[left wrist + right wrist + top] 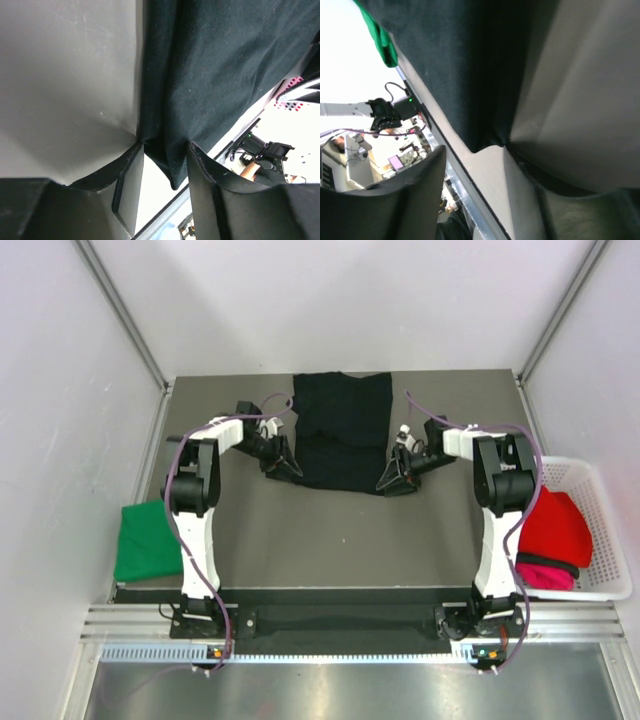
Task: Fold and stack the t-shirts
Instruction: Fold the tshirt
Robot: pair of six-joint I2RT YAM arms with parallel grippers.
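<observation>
Gripping both near corners of the black t-shirt (340, 435) evenly looks like the step in hand. The left gripper (283, 468) sits at its near left corner and the right gripper (392, 483) at its near right corner. Each has its jaws spread, with the hem corner lying between them and not yet pinched. Both should take every layer of cloth (the left wrist view shows a folded edge), or the fold will skew.

The shirt's far edge reaches the back of the counter (330, 540), so the open room is the bare stretch nearer than the shirt. The green t-shirt (145, 540) lies well to its left and nearer. The red t-shirt (555, 525) and pink t-shirt (545, 575) sit in the basket (605, 510), well to its right.
</observation>
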